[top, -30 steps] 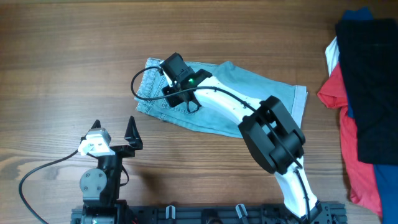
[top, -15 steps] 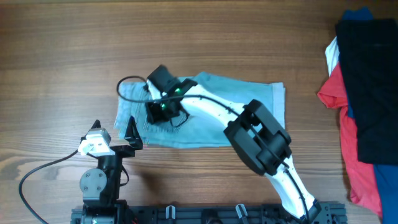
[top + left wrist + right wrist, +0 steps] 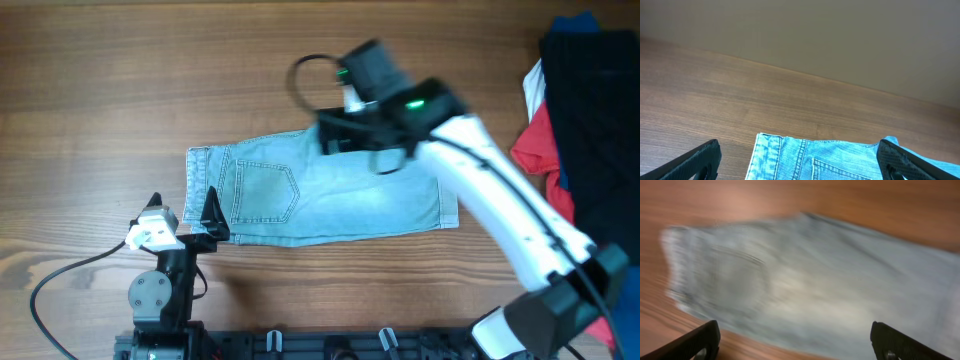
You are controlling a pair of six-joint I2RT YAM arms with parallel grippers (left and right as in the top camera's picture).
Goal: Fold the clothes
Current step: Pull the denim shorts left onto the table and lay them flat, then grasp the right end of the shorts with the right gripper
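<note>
- Wood table point(image 3: 100, 80): denim shorts point(image 3: 320, 200) lay flat at centre, waistband at 9 o'clock, hems at 3.
- Next fold, my guess: pinch both hem corners, carry them over to the waistband, keep edges lined up, no dragging.
- Right gripper point(image 3: 797, 342): jaws wide, empty, over shorts' 12 o'clock edge; view blurred.
- Left gripper point(image 3: 800, 162): jaws wide, empty; waistband end betw. them, toward 12.
</note>
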